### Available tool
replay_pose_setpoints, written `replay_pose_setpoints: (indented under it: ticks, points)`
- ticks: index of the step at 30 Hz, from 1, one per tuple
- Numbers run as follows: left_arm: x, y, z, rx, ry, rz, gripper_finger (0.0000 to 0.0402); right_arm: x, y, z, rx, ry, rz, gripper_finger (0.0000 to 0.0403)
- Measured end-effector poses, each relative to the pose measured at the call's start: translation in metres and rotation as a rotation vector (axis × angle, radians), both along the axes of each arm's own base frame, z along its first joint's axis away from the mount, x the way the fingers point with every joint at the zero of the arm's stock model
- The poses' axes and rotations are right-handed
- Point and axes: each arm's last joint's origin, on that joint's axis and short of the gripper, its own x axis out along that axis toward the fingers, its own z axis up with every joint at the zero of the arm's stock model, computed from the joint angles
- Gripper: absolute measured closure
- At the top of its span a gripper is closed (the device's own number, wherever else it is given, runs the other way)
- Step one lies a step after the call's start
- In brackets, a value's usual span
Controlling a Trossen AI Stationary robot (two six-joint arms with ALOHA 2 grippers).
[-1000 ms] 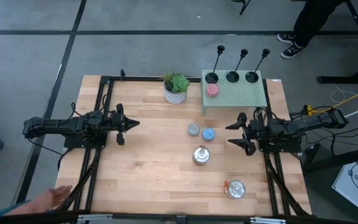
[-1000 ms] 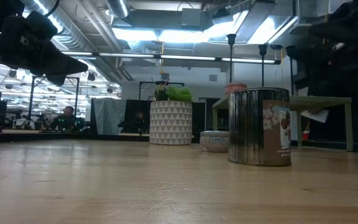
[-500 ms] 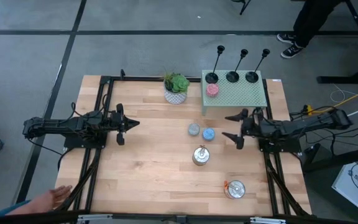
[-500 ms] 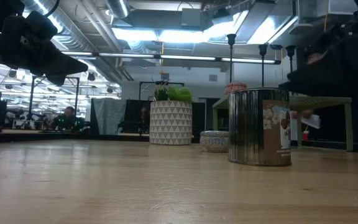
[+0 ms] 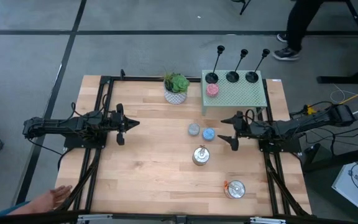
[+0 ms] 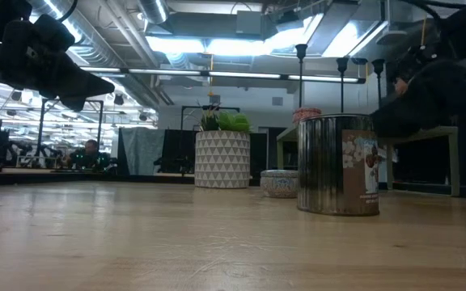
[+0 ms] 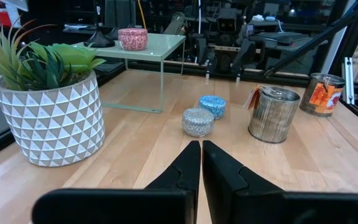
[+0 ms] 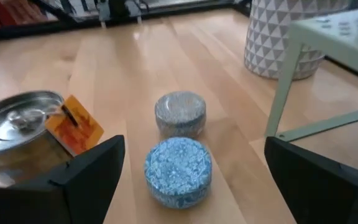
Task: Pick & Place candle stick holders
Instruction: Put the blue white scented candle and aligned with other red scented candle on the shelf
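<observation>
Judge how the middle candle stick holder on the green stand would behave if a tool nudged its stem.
The middle candle stick holder has a round base and a tall thin stem with a knob, so a push high up would probably tip it. Its neighbours stand close, so it might knock one. The green stand is raised, so a toppled holder could fall off.
</observation>
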Motion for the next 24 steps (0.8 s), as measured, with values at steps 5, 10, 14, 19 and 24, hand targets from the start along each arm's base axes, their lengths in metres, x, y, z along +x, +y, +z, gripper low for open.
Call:
replay_pose_setpoints:
  ticks: [5,10,14,19,24]
  points:
    - [0.0,0.0,0.0,0.0,-0.001,0.0,0.0393,0.015,0.003,-0.001,-0.015,0.097,0.001,0.0015]
    - [0.0,0.0,0.0,0.0,-0.001,0.0,0.0389,0.03,0.005,-0.007,-0.079,0.207,0.025,0.0015]
    - [0.0,0.0,0.0,0.0,0.0,0.0,0.039,0.041,0.007,-0.012,-0.123,0.276,0.044,0.0015]
    - [0.0,0.0,0.0,0.0,0.0,0.0,0.0393,0.053,0.009,-0.018,-0.135,0.327,0.048,0.0015]
    - [0.0,0.0,0.0,0.0,0.0,0.0,0.0389,0.063,0.007,-0.022,-0.118,0.325,0.047,0.0015]
